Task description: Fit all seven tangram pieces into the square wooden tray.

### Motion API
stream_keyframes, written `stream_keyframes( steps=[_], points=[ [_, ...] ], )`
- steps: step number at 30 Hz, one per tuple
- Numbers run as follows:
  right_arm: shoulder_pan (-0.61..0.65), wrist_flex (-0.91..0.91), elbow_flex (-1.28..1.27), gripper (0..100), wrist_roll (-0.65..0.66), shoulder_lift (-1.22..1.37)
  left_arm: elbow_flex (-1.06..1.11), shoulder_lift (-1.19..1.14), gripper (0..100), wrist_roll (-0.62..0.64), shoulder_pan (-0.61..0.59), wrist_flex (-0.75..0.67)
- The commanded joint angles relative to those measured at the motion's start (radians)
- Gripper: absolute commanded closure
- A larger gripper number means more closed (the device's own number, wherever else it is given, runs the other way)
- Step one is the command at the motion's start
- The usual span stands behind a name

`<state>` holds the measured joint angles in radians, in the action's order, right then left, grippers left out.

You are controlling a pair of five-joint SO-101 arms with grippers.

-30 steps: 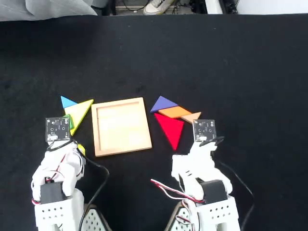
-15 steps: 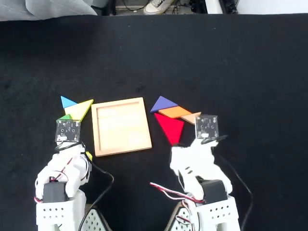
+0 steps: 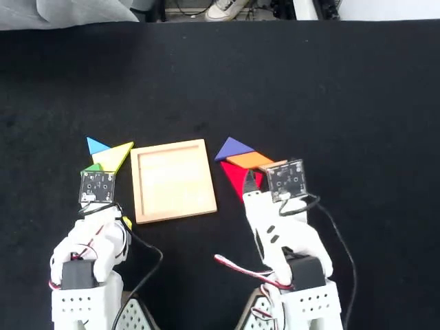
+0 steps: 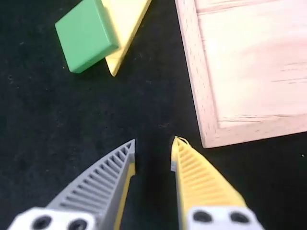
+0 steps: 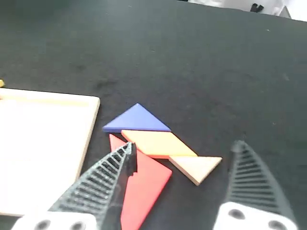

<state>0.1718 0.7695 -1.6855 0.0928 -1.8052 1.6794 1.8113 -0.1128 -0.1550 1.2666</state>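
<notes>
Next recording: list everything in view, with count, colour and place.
tray: one, pale wood, table centre, empty
blue triangle: one, light blue, left of tray
yellow triangle: one, yellow, beside tray's left side
green square: one, green, touching yellow triangle
purple triangle: one, purple, right of tray
orange parallelogram: one, orange, touching purple triangle
tan triangle: one, tan, touching orange parallelogram
red triangle: one, red, beside tray's right side
table: one, black
shoe: one, white, beyond table
left end effector: one, grey and yellow, open, near tray corner
right end effector: one, black, open, above red triangle

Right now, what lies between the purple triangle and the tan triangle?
The orange parallelogram, touching the purple triangle and the tan triangle, per the right wrist view.
</notes>
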Motion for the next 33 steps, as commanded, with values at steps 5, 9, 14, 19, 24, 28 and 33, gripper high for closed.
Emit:
stream_keyframes(
  steps=[5, 9, 14, 19, 24, 28, 33],
  points=[
    [-0.092, 0.121, 0.125, 86.8, 0.181, -0.073, 0.019, 0.009, 87, -0.006, 0.008, 0.002],
    [-0.055, 0.126, 0.166, 86.8, 0.213, -0.001, 0.019, 0.009, 87, -0.006, 0.008, 0.002],
    [-0.054, 0.101, 0.294, 86.8, 0.213, 0.252, 0.019, 0.009, 87, -0.006, 0.008, 0.002],
    [-0.048, 0.21, 0.648, 86.8, 0.153, 0.719, 0.019, 0.009, 87, -0.006, 0.008, 0.002],
    [0.054, 0.37, 0.863, 86.8, 0.117, 1.121, 0.019, 0.008, 87, -0.006, 0.008, 0.002],
    [0.158, 0.342, 0.875, 86.7, 0.117, 1.225, 0.019, 0.008, 87, -0.008, 0.008, 0.002],
    [0.173, 0.358, 0.874, 75.2, 0.117, 1.236, 0.021, 0.008, 87, -0.008, 0.008, 0.003]
  ],
)
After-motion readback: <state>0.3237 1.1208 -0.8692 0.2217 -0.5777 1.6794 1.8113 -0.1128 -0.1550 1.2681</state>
